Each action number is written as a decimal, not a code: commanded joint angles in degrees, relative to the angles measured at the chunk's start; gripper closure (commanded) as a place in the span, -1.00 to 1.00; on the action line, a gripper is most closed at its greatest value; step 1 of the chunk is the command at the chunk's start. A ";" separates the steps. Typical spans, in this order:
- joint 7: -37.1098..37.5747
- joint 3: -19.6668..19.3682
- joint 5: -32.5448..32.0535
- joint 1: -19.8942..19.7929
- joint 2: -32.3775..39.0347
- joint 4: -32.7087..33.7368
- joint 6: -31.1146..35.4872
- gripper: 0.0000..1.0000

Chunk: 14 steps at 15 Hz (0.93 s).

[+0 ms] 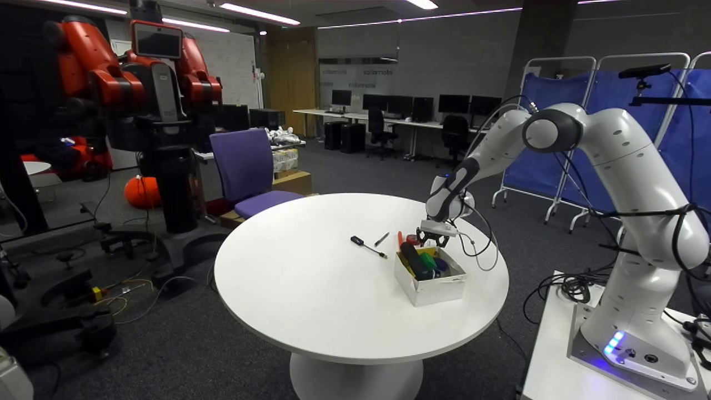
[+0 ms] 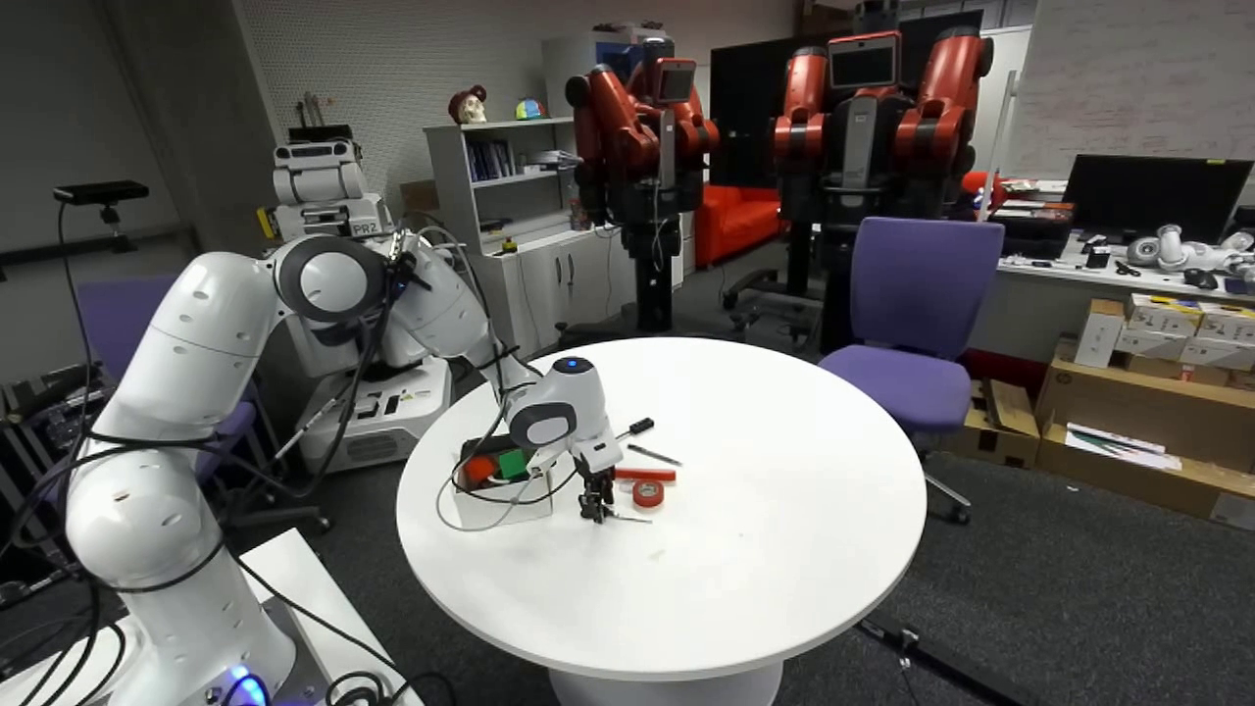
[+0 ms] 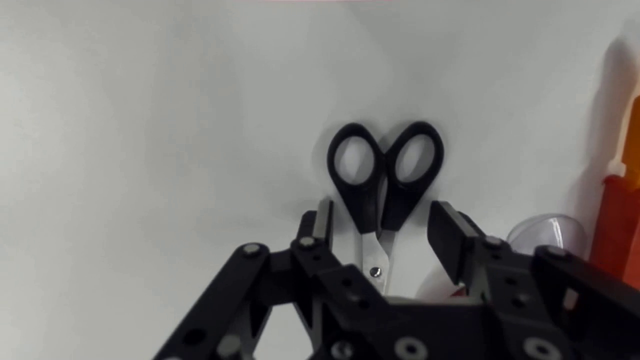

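"Wrist view, starting at the left: what stands there?"

"One dark finger [image 3: 324,225], then the scissors [image 3: 366,212] lying flat on the worktop [image 3: 150,150], then the second finger [image 3: 450,240]. So the pincer [image 3: 382,215] straddles them, spread apart, a gap on either side; it holds nothing."

"And further right?"

"A clear rounded rim [image 3: 565,230] near the second finger, then a red-and-orange thing [image 3: 617,215] cut off by the edge. In an exterior view the white box [image 2: 490,512] is leftmost, the pincer beside it, then a red tape roll [image 2: 647,502]."

"How would you make the grip a good one?"

"I'd keep the fingers square to the scissors and close evenly on the narrow part of the handles [image 3: 397,210], short of the pivot screw [image 3: 375,272]. Something this flat probably calls for fingertips very near the worktop; I can't judge their height from here. Slow closing seems wise, since an off-centre touch could swivel the scissors, and the second finger might brush that rim."
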 commanded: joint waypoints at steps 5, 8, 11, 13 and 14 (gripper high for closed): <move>0.97 -1.98 -1.30 1.50 -0.43 1.68 -4.50 0.95; 1.06 -2.02 -1.50 1.75 -1.72 1.33 -6.09 0.98; 0.99 -1.92 -1.51 2.30 -4.19 -0.25 -6.05 0.96; 0.78 -1.80 -1.54 2.93 -6.45 -1.67 -5.47 0.98; 0.78 -1.87 -1.70 3.46 -8.42 -2.96 -5.01 1.00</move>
